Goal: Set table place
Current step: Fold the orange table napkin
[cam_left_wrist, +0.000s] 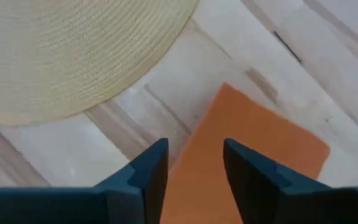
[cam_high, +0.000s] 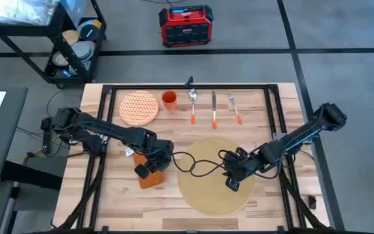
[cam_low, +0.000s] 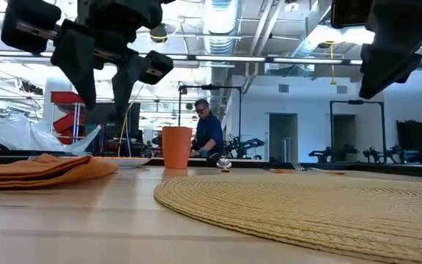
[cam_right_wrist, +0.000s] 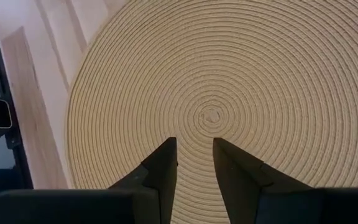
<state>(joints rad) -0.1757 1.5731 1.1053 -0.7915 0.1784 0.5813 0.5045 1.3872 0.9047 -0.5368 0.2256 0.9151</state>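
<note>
Woven tan placemat (cam_high: pixel 216 174) lies flat on the table (cam_high: pixel 119 198), toward its near edge and right of centre. Above its middle hangs the right gripper (cam_right_wrist: pixel 194 163), fingers parted and empty. Just off the mat's left rim, the left gripper (cam_left_wrist: pixel 194 163) hovers with fingers spread over the orange napkin (cam_left_wrist: pixel 241 165), holding nothing

Desk (cam_high: pixel 119 195): pale wood planks, matt, visible grain, black metal frame. Placemat (cam_right_wrist: pixel 241 81): woven straw-like fibre coiled in rings, rough, matt (tan). Napkin (cam_left_wrist: pixel 253 155): orange cloth, soft and matt, rumpled in the low view. Orange cup (cam_low: pixel 176 147): smooth.
</note>
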